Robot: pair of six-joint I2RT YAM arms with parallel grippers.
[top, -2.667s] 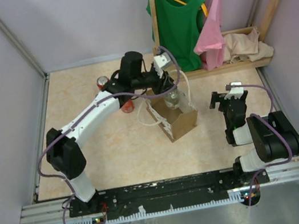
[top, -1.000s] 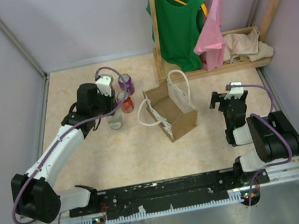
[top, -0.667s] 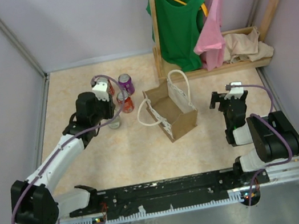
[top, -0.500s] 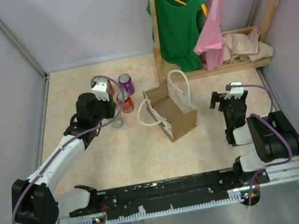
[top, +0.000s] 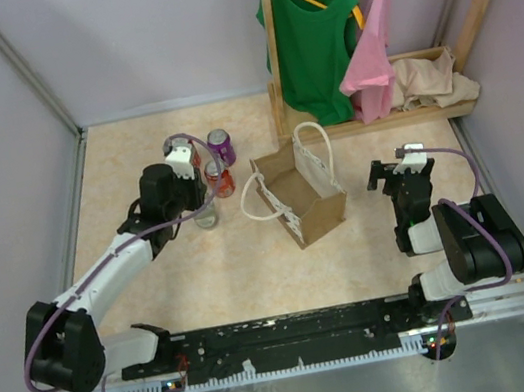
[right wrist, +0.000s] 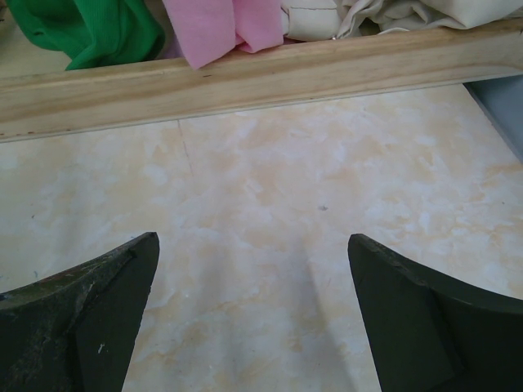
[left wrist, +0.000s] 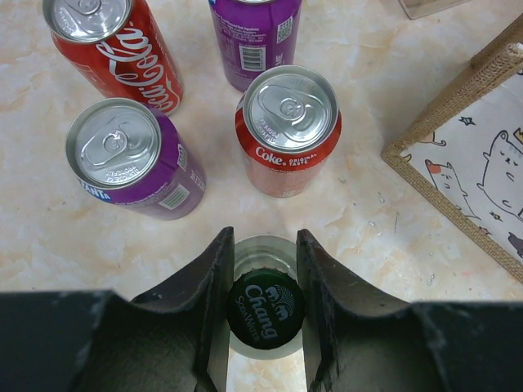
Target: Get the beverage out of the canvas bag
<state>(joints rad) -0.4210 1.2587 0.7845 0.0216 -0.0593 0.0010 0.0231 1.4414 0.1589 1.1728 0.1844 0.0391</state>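
Just beside the cans (left wrist: 288, 131), the Chang bottle (left wrist: 265, 309) stands clamped in the left pincer (left wrist: 263, 245), outside the canvas bag (top: 315, 209).

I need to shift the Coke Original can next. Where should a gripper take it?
Probably its side wall just under the rim, from straight above: the Coke Original can stands upright, with the Chang bottle and a purple can close beside it.

Top external: I look down from above and behind the arm bases, whole table (top: 233, 262) in frame | left wrist: close, straight down past its fingers (left wrist: 212, 327) onto bottle (left wrist: 265, 306), Coke can (left wrist: 288, 126), canvas bag (left wrist: 478, 167) edge, all shared with top | right wrist: low, facing wooden rail (right wrist: 245, 77), also in top.
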